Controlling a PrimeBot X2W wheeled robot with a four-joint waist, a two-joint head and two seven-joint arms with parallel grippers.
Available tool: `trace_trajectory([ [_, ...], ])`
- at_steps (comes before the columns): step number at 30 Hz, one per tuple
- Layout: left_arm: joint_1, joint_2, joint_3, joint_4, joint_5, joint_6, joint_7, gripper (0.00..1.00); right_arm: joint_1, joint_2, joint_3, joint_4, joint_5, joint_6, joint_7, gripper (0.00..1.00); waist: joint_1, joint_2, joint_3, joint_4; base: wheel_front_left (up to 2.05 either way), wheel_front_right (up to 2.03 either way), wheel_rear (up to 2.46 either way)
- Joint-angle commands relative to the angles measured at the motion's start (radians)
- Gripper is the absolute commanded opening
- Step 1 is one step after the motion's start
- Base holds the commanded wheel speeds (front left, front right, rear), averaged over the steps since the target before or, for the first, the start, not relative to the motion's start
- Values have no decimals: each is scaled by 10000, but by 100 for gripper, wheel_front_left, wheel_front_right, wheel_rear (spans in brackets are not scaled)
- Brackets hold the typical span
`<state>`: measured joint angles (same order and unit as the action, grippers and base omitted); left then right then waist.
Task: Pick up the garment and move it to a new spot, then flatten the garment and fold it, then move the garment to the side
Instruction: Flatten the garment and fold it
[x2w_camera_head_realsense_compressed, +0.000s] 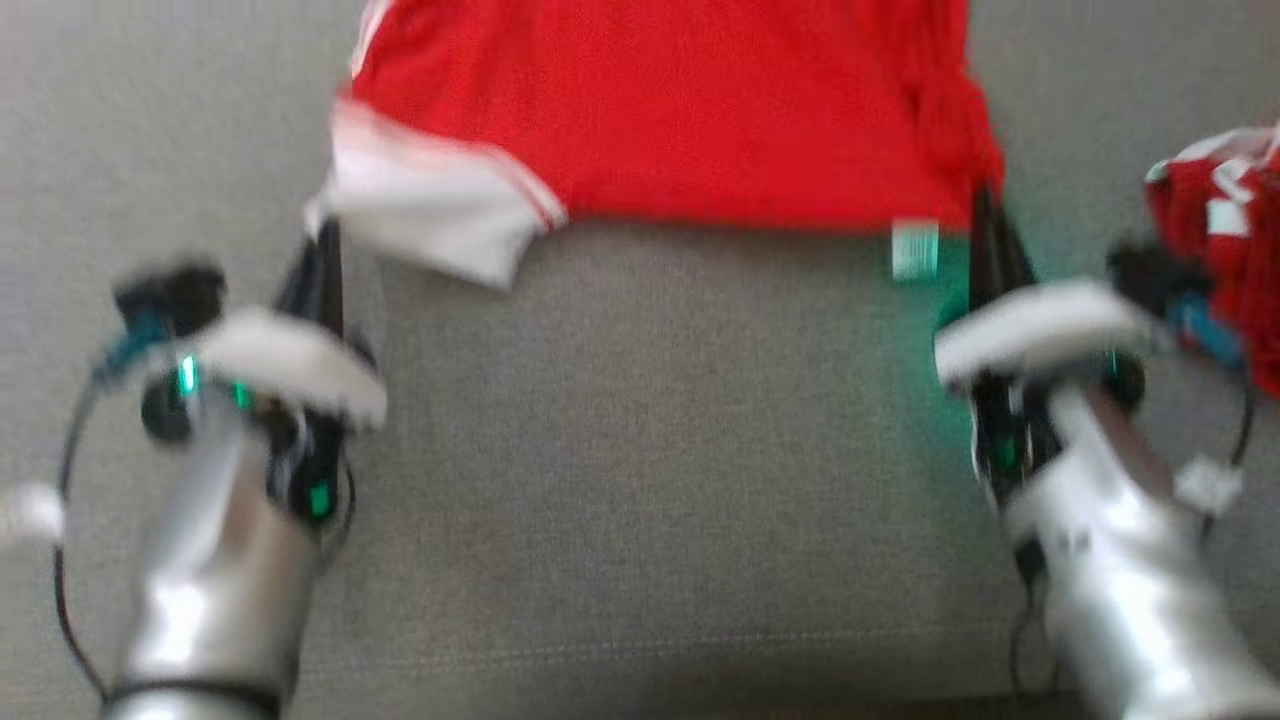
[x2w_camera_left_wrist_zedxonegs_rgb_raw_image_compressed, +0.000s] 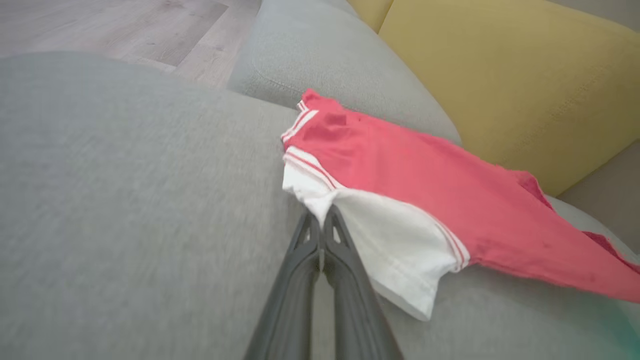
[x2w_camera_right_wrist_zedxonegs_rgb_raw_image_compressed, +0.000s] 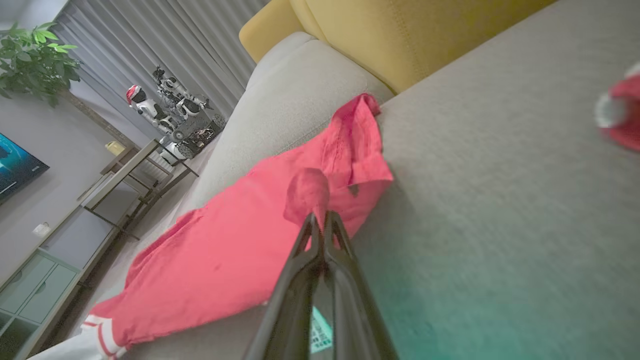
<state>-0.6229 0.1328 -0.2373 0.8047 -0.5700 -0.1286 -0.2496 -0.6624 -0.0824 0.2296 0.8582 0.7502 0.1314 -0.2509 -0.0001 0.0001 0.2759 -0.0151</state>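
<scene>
Garment (x2w_camera_head_realsense_compressed: 680, 120): red with a white sleeve (x2w_camera_left_wrist_zedxonegs_rgb_raw_image_compressed: 395, 240), spread on the grey sofa seat (x2w_camera_head_realsense_compressed: 640, 450) near the yellow back cushion (x2w_camera_left_wrist_zedxonegs_rgb_raw_image_compressed: 500, 75).
Left gripper (x2w_camera_left_wrist_zedxonegs_rgb_raw_image_compressed: 322, 216): fingers pinched on the white sleeve's edge.
Right gripper (x2w_camera_right_wrist_zedxonegs_rgb_raw_image_compressed: 320, 220): clamped on the opposite red corner (head view blurred).
Beside: a second red garment (x2w_camera_head_realsense_compressed: 1220, 230), bunched at the right.

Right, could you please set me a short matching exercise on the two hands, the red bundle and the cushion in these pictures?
Things:
1 left hand
2 right hand
3 red bundle
4 cushion

States:
a yellow, behind the shirt
b shut on the shirt's red corner
c lying apart, at the right of the seat
d shut on the shirt's white sleeve

Pairs: 1-d, 2-b, 3-c, 4-a.
</scene>
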Motion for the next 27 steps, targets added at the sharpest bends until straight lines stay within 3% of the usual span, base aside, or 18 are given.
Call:
trace_trajectory([
  [1,688,463,483,-1059,248,175,-120,0,642,-58,13,-794,-167,-7,-107,0,1,-1,-774,46,0,0,0],
  [6,3331,538,561,-3253,500,703,-99,0,2763,-252,-228,-1987,-350,-7,116,0,1,-1,-1554,82,0,0,0],
  [12,6059,792,506,-6451,646,1773,801,0,4846,-245,-1177,-3777,-1088,-7,897,0,1,-1,-2132,168,0,0,0],
  [21,8463,1023,335,-9805,781,2884,2196,0,7276,227,-2640,-6678,-2386,-7,2707,0,1,-1,-2493,257,0,0,0],
  [27,8991,1183,317,-10778,774,3207,2792,0,8306,315,-3098,-8165,-2451,-7,3722,0,1,-1,-2511,197,0,0,0],
])
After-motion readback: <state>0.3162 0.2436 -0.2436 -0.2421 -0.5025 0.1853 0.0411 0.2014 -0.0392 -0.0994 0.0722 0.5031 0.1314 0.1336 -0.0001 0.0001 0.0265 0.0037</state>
